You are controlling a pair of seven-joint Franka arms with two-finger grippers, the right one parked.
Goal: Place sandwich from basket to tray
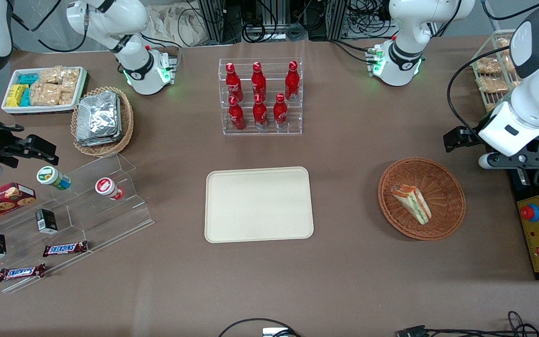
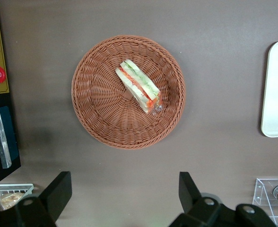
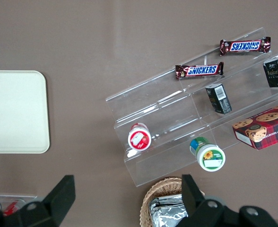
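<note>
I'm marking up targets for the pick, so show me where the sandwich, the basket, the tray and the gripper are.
sandwich (image 2: 139, 86), left wrist view, on its top bread face.
basket (image 1: 447, 187), front view, on bare woven wall.
tray (image 1: 258, 204), front view, on its bare floor.
gripper (image 2: 125, 191), left wrist view, midway between open fingertips, above the table beside the basket.

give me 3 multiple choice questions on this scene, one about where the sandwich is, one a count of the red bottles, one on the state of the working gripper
1. Where is the sandwich?
A. on the tray
B. in the reddish-brown basket
C. in the gripper

2. How many red bottles stand in the clear rack?
A. four
B. six
C. eight

3. What state is the left gripper in?
A. open, holding nothing
B. shut on the sandwich
C. shut on a bottle

Answers:
1 B: the sandwich lies inside the basket, and the tray is bare.
2 B: two rows of three.
3 A: the wrist view shows the fingers spread apart above the table, short of the basket, nothing between them.
</note>
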